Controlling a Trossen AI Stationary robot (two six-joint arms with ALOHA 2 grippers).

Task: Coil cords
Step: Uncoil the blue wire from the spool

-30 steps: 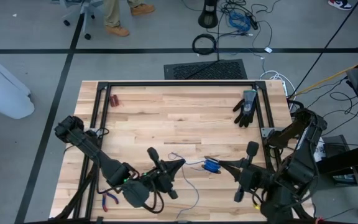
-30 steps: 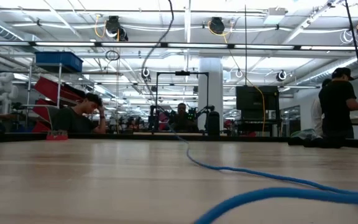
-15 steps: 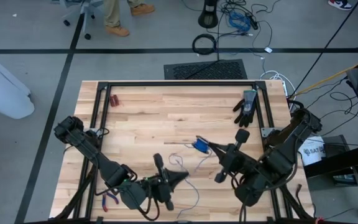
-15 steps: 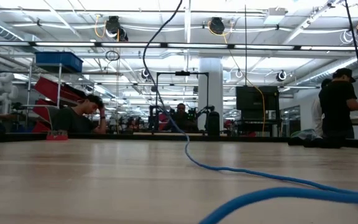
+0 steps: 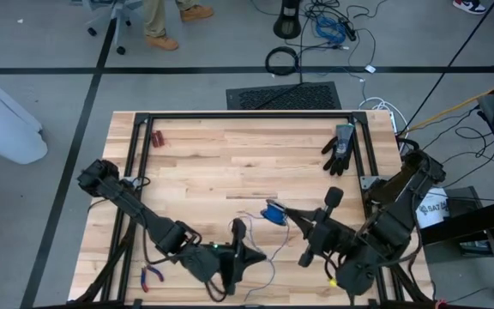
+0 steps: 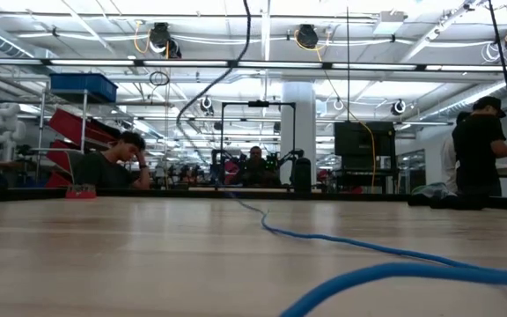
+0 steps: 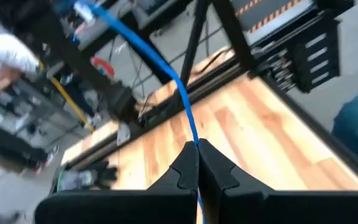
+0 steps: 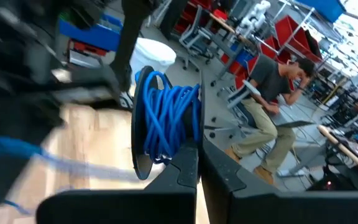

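- Cord (image 5: 271,213) is mid-coil above the tabletop (image 5: 230,163): right claw (image 5: 280,210) clamped on the wound bundle, left claw (image 5: 260,254) pinching the loose strand.
- Tugging apart could slip loops off, or snag the slack trailing on the wood.

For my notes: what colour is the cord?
Blue cord, clearest in the right wrist view.

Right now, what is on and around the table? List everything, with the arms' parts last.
cord: one, blue, a coiled bundle at the table's middle front, loose tail trailing on the wood.
glove: one, black, back right of the table.
pliers: one, red-handled, front left edge.
small red object: one, back left.
black cable loop: one, on the floor behind.
left gripper: fingers shut on the cord.
right gripper: fingers shut on the cord's bundle.
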